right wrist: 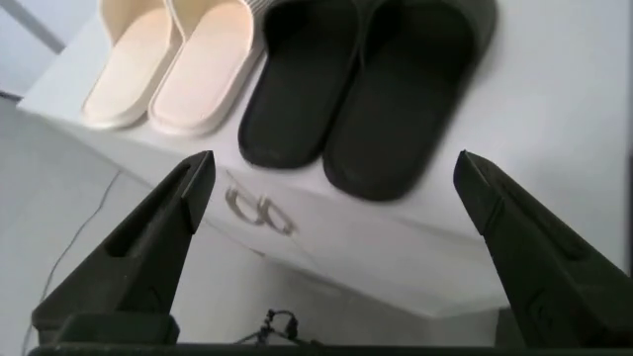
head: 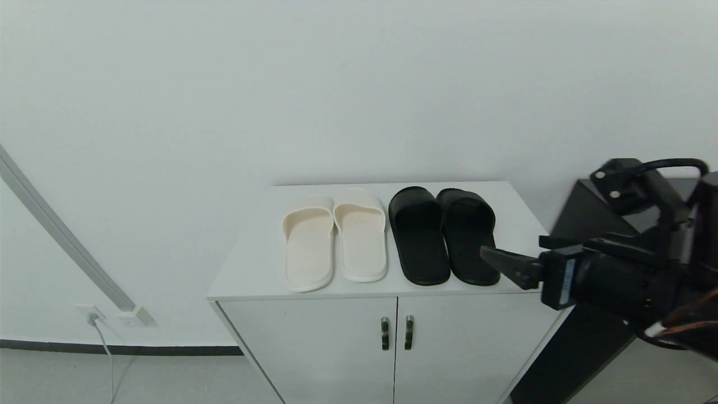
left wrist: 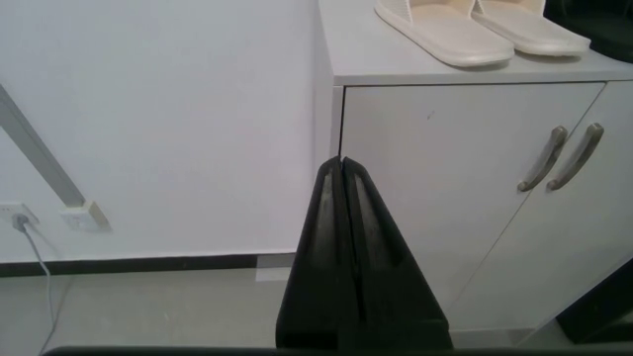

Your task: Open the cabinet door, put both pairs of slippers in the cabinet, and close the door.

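Observation:
A white two-door cabinet [head: 314,336] stands against the wall with both doors closed and two metal handles [head: 396,332] at the centre seam. On its top lie a cream pair of slippers [head: 334,241] and, to their right, a black pair of slippers [head: 443,235]. My right gripper [head: 511,246] hangs open at the cabinet's front right corner, just beside the black pair; its wrist view shows the black slippers [right wrist: 356,89] between the spread fingers [right wrist: 158,237]. My left gripper [left wrist: 343,173] is shut on nothing, low in front of the cabinet's left door [left wrist: 445,198].
A dark piece of furniture [head: 583,213] stands right of the cabinet. On the wall to the left are a socket with a cable [head: 90,315] and a slanted conduit [head: 61,235]. Bare floor lies before the cabinet.

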Tool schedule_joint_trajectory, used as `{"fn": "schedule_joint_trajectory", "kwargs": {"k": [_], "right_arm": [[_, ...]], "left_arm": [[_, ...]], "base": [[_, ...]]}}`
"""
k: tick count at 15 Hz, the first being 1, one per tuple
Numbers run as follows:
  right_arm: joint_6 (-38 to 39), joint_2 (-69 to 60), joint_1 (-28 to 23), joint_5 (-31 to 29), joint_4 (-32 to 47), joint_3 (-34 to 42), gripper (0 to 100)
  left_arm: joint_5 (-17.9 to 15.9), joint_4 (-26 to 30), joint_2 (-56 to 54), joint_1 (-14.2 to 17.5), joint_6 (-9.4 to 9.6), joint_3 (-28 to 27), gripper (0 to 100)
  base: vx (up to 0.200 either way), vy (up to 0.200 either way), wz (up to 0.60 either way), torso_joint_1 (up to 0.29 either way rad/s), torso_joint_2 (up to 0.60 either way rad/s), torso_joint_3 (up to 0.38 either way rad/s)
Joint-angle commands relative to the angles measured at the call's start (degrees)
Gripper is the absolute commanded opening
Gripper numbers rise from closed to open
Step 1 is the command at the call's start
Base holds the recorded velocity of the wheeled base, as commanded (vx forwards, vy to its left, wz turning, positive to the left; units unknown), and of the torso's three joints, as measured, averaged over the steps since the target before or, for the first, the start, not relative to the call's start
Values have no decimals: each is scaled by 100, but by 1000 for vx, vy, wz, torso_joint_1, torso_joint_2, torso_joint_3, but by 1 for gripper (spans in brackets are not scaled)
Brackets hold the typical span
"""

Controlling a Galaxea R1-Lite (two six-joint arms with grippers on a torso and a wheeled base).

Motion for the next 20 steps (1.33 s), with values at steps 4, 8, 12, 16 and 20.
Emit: {"fn": "schedule_joint_trajectory", "kwargs": {"k": [4, 8, 12, 16, 20], "right_arm": [[43, 2126, 251, -1438, -403, -1378, 100], [43, 2663, 242, -1684, -403, -1844, 100], [17, 3102, 5, -1780, -403, -2283, 100], [-9, 3462, -285, -1763, -412, -2608, 100], [-62, 3761, -382, -1754, -412, -3056, 100]], "left_arm": [[-7, 0, 7, 2, -5, 0, 0], [2, 0, 7, 2, -5, 0, 0], [-7, 0, 7, 2, -5, 0, 0], [-7, 0, 7, 2, -5, 0, 0], [-7, 0, 7, 2, -5, 0, 0]], "base": [[0, 0, 0, 0, 0, 0], [0, 0, 0, 0, 0, 0], [0, 0, 0, 0, 0, 0], [0, 0, 0, 0, 0, 0], [0, 0, 0, 0, 0, 0]]}}
